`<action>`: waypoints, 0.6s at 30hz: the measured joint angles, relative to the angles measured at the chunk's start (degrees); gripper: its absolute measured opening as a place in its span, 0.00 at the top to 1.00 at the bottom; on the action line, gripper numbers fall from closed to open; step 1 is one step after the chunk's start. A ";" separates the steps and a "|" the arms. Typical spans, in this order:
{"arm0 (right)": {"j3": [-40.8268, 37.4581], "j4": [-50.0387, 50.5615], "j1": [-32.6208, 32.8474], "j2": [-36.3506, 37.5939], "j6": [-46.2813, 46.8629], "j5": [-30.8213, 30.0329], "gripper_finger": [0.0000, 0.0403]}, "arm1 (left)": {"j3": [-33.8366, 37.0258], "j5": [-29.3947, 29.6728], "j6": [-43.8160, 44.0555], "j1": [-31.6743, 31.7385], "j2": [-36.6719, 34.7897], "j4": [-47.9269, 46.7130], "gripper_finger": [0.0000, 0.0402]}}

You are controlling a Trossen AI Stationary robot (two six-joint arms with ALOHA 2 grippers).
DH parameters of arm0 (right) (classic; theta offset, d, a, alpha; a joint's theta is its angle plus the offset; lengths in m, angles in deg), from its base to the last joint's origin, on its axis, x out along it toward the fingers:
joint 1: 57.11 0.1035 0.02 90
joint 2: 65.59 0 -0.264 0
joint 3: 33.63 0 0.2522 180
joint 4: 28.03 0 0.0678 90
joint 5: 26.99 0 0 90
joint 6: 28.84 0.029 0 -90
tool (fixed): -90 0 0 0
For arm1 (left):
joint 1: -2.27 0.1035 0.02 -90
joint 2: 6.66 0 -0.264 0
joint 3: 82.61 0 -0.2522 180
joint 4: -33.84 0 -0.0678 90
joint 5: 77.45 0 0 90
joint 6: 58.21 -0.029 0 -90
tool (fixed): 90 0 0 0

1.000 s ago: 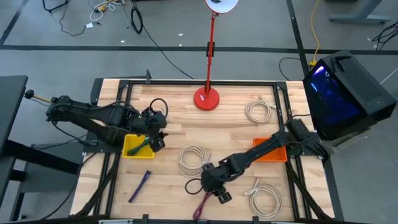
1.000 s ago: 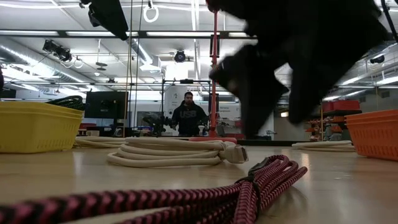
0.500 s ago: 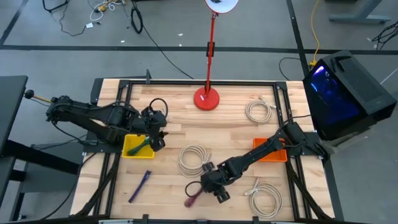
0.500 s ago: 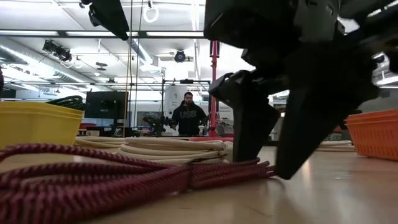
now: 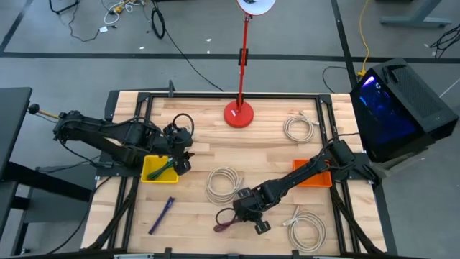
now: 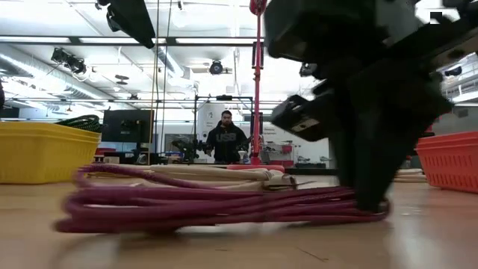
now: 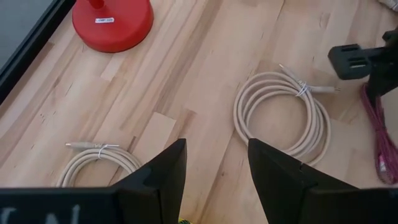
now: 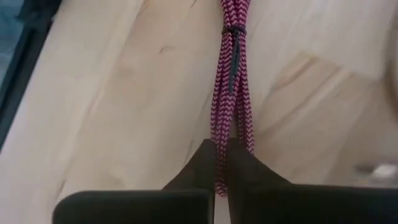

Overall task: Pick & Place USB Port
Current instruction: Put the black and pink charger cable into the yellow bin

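Down low, right gripper (image 8: 222, 167) clamped on pink braided cable (image 8: 232, 81)

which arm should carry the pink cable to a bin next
Right. Its pincer is shut on the pink cable near the table's front edge, with the orange bin on its side. The left pincer waits open by the yellow bin.

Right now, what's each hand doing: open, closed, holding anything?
Left hand: open, holding nothing, beside the yellow bin.
Right hand: closed on the pink braided cable, low at the table's front.
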State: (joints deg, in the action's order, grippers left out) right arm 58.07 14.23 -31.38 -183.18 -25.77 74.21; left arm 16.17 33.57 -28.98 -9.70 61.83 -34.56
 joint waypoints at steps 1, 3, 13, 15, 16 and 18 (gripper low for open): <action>-0.05 0.51 0.00 0.56 0.83 -0.02 0.99 | 0.00 0.19 0.00 0.00 0.00 0.01 0.56; -0.07 0.78 0.04 2.48 2.67 0.40 0.99 | 0.00 0.38 0.00 0.00 0.00 0.01 0.56; 0.06 6.59 -1.24 20.59 11.13 -14.20 0.99 | 0.00 -0.12 0.05 0.02 0.00 2.54 0.56; 0.06 10.32 -1.89 24.32 12.55 -18.99 0.99 | 0.00 -0.16 0.03 0.00 0.00 4.71 0.56; 0.06 11.87 -2.37 26.22 13.32 -21.05 0.99 | 0.00 -0.18 0.01 0.00 0.00 6.04 0.56; 0.06 13.81 -3.37 29.83 14.81 -24.95 0.99 | 0.02 -0.25 -1.14 0.02 0.02 9.22 0.56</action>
State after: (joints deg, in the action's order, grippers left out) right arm 58.13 28.04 -34.74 -153.35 -10.96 49.26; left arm 16.19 33.32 -30.12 -9.68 61.85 -25.34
